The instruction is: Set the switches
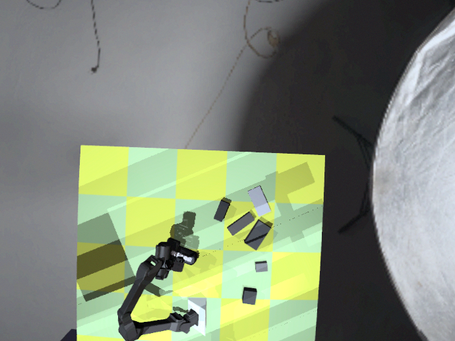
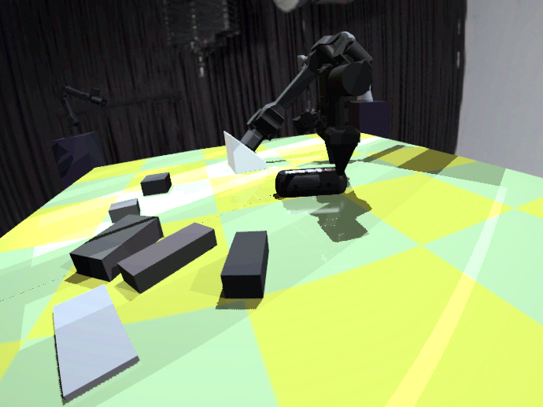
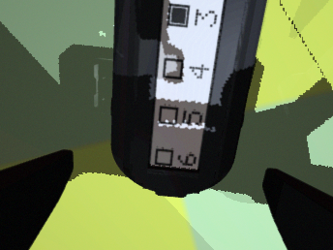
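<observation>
The dark grey controller unit (image 1: 186, 256) (image 2: 310, 183) (image 3: 131, 104) lies upside down on the bench, with its white label (image 3: 194, 79) facing up. In the wrist view, square 3 is filled and squares 5 and 6 are empty. Square 4 looks empty but is partly in shadow. Squares 1 and 2 are out of frame, and the switches are hidden underneath. My gripper (image 1: 175, 259) (image 2: 341, 172) (image 3: 168, 168) is open and empty. It hangs low over the unit's end by square 6, with one finger on each side and neither touching it.
Three long dark blocks (image 2: 244, 262) (image 2: 167, 255) (image 2: 115, 244) and a pale flat plate (image 2: 90, 334) (image 1: 259, 200) lie away from the unit. There are also two small dark cubes (image 2: 156, 183) (image 2: 124, 208). A white wedge (image 2: 241, 156) (image 1: 198, 314) stands behind the unit.
</observation>
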Controlling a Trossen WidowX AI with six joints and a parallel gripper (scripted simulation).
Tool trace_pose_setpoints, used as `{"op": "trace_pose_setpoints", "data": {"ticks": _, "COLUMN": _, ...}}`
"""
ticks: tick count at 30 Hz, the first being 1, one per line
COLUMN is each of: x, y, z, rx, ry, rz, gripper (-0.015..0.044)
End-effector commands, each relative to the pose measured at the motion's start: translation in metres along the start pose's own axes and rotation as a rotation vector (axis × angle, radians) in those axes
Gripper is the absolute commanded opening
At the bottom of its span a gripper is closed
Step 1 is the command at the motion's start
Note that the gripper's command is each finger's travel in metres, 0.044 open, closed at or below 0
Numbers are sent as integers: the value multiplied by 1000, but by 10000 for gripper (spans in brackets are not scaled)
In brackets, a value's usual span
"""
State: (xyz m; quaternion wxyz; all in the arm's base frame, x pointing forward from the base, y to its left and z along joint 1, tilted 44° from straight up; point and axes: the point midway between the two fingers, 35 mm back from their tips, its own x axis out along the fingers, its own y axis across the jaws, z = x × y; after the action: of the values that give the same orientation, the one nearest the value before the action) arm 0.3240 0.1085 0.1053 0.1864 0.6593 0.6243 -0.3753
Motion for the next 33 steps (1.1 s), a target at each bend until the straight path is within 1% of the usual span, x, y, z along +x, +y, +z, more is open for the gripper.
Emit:
{"op": "trace_pose_setpoints", "data": {"ticks": 1, "x": 7, "y": 0, "z": 0, "rx": 4, "ry": 3, "rz": -2, "gripper": 440}}
{"op": "trace_pose_setpoints", "data": {"ticks": 15, "x": 27, "y": -2, "z": 0, "rx": 4, "ry": 6, "rz": -2, "gripper": 440}}
{"op": "trace_pose_setpoints", "data": {"ticks": 19, "x": 27, "y": -2, "z": 0, "rx": 4, "ry": 6, "rz": -2, "gripper": 335}}
{"op": "trace_pose_setpoints", "data": {"ticks": 20, "x": 27, "y": -2, "z": 0, "rx": 4, "ry": 6, "rz": -2, "gripper": 328}}
{"op": "trace_pose_setpoints", "data": {"ticks": 33, "x": 27, "y": -2, "z": 0, "rx": 4, "ry": 6, "rz": -2, "gripper": 327}}
